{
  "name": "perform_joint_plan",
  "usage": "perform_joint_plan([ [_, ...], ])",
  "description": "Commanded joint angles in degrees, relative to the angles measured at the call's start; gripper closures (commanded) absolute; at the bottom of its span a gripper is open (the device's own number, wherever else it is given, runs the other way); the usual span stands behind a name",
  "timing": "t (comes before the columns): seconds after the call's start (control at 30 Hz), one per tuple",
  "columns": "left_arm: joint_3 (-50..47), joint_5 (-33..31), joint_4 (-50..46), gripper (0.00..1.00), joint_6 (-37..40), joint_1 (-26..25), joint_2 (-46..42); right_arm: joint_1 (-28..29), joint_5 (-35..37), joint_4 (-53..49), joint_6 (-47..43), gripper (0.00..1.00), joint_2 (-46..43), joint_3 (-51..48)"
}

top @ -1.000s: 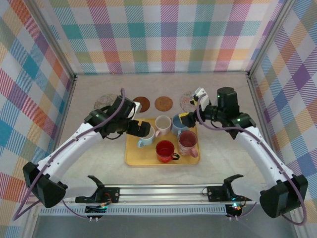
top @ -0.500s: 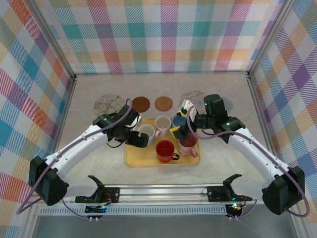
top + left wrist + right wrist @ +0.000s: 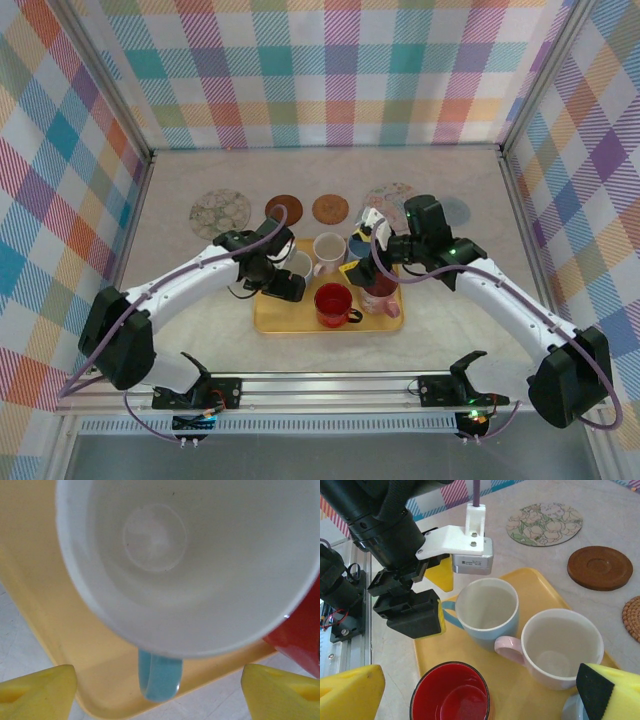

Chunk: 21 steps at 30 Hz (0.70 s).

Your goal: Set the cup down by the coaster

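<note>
Clock directions are read on the overhead view, with 12 at the far wall. Flat yellow plastic tray (image 3: 270, 320) at table centre. On it: light blue ceramic cup with white interior (image 3: 297, 263) at 10 o'clock, upright, handle toward 7; white cup with pink handle (image 3: 329, 248) at 12, just beside it; glossy red cup (image 3: 333, 303) at 6; pink speckled cup (image 3: 386, 298) at 4. Left gripper (image 3: 160, 687): yellow-padded fingers spread wide to either side of the blue handle, gripping nothing; contact with the handle cannot be told. Right gripper (image 3: 480, 692): fingers fully apart, holding nothing, above the tray's 3 o'clock side. Off the tray toward 12: round dark brown wooden coaster (image 3: 284, 209), round woven coaster (image 3: 330, 208), pale floral round coaster (image 3: 220, 210) at 10.
</note>
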Motion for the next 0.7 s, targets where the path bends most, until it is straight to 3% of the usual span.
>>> perform_joint_plan([
  [0.0, 0.6, 1.1, 1.4, 0.17, 1.5, -1.0, 2.1, 0.5, -1.6, 1.5, -0.1, 0.01, 0.3, -0.9],
  [0.47, 2.8, -0.6, 3.5, 0.34, 4.8, -1.0, 7.1, 0.5, -2.0, 2.4, 0.5, 0.01, 2.2, -1.6],
  [0.67, 2.7, -0.9, 4.7, 0.48, 5.9, -1.0, 7.3, 0.6, -1.5, 4.0, 1.5, 0.01, 2.9, -1.8],
])
